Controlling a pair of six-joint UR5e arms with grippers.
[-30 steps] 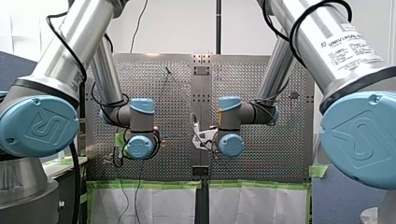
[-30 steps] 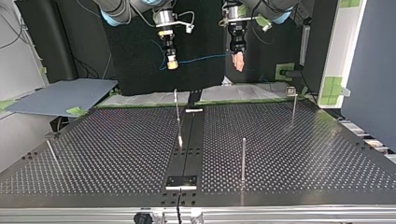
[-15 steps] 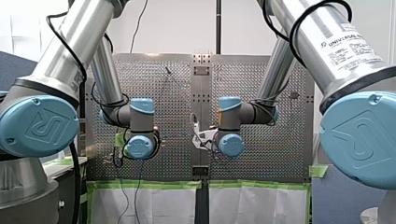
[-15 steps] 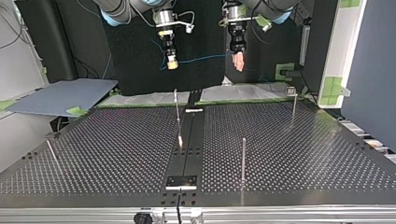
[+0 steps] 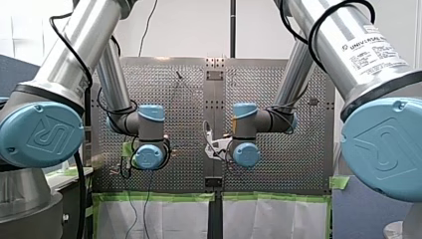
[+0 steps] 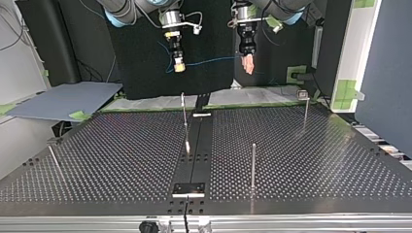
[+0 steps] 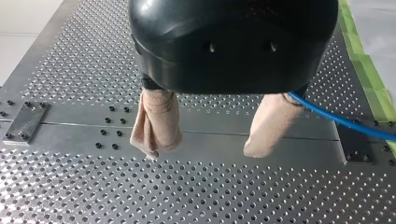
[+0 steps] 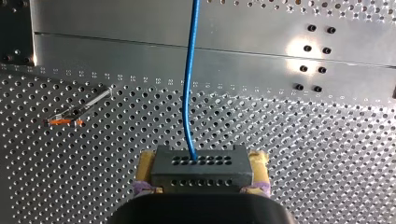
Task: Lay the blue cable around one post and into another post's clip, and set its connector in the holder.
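In the right wrist view my right gripper [image 8: 201, 163] is shut on a dark connector block [image 8: 201, 170], yellow pads [image 8: 145, 164] on both sides. The blue cable [image 8: 188, 93] leaves the block and runs on ahead over the perforated table. The top view shows my right gripper [image 6: 179, 64] high at the back, the blue cable [image 6: 214, 60] stretching across to my left gripper [image 6: 248, 64]. My left gripper [image 7: 201, 149] is open, its beige pads [image 7: 156, 123] apart with nothing between them. The blue cable [image 7: 338, 120] passes along the outer side of one finger.
Thin upright posts stand on the table: one [image 6: 184, 119] near the middle strip, one [image 6: 253, 165] nearer the camera, one with a clip [image 6: 303, 95] at the top view's right. A dark plate [image 6: 189, 188] sits on the centre strip. Green tape [image 6: 346, 90] marks the edges.
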